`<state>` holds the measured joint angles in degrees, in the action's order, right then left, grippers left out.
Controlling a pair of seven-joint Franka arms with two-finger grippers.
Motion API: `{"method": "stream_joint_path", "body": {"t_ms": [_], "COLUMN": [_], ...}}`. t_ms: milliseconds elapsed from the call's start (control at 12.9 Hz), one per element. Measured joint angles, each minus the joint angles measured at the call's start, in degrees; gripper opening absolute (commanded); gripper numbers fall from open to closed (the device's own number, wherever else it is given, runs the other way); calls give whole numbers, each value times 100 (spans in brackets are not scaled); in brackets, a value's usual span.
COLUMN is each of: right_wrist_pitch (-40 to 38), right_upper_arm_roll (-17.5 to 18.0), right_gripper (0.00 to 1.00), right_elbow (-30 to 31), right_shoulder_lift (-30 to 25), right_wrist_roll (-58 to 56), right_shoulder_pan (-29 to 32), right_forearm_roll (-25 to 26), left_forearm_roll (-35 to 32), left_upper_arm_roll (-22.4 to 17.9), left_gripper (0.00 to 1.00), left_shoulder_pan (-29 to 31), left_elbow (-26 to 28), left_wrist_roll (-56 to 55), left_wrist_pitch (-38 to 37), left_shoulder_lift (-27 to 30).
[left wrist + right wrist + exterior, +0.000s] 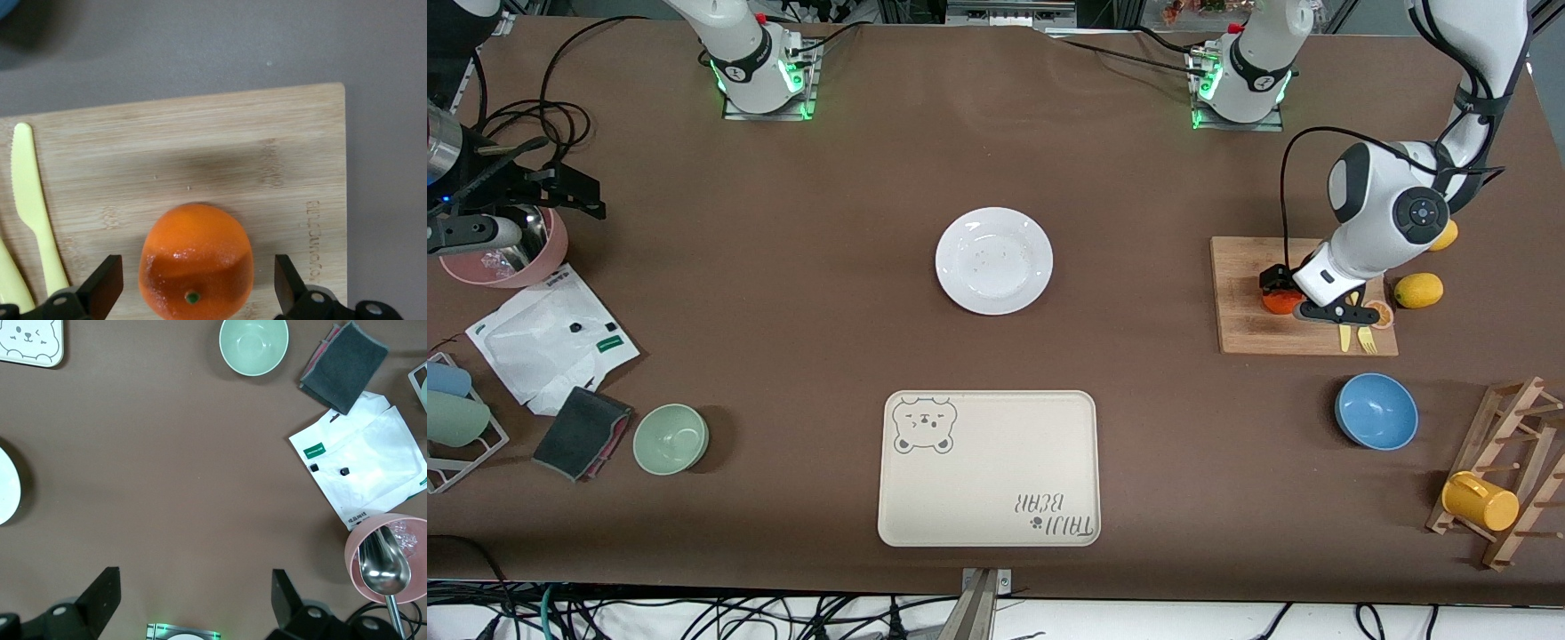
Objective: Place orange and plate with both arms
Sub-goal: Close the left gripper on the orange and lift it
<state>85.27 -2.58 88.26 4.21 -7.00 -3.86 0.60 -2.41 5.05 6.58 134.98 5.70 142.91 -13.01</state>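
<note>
I am seeing my left gripper (193, 293) sitting wide open around the orange (196, 261) on the wooden board (200, 153), one finger on each side, not squeezing it. My right gripper (193, 607) is waiting, open and empty, over the pink bowl's (547, 253) end of the table. The plate (994, 260) is lying at the table's middle (the tray (989, 468) is at its six o'clock).

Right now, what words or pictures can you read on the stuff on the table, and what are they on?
Some lettering, seen upside down, with a bear face drawn in one corner: on the cream tray.
Engraved brand along the edge of the wooden cutting board: too faint to read.
Green label and small print on the white packet: too small to read.
The plate and the orange carry no writing.
</note>
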Motion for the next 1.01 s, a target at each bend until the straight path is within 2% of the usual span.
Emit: {"method": "stream_joint_path", "body": {"t_ms": [466,544,700,777,1011], "right_wrist_pitch": [0,0,0,0,0], "right_upper_arm_roll": [0,0,0,0,0], "right_gripper": [100,100,100,100,100], "right_elbow": [1,1,3,3,3], "right_shoulder_lift": [2,3,8,12,26], "right_wrist_roll": [0,0,0,0,0], "right_shoulder_pan": [0,0,0,0,0], "right_forearm_roll": [0,0,0,0,0], "left_forearm_roll": [0,0,0,0,0], "left_upper_arm_roll": [0,0,0,0,0], "left_gripper": [99,82,28,17,17], "left_shoulder_pan": [23,23,23,23,23], "left_elbow": [54,65,73,73,73], "left_wrist_roll": [372,379,396,405,417], "left_wrist_pitch": [306,311,315,315,317], "left_shoulder_lift": [-282,-309,-326,-323,-314]}}
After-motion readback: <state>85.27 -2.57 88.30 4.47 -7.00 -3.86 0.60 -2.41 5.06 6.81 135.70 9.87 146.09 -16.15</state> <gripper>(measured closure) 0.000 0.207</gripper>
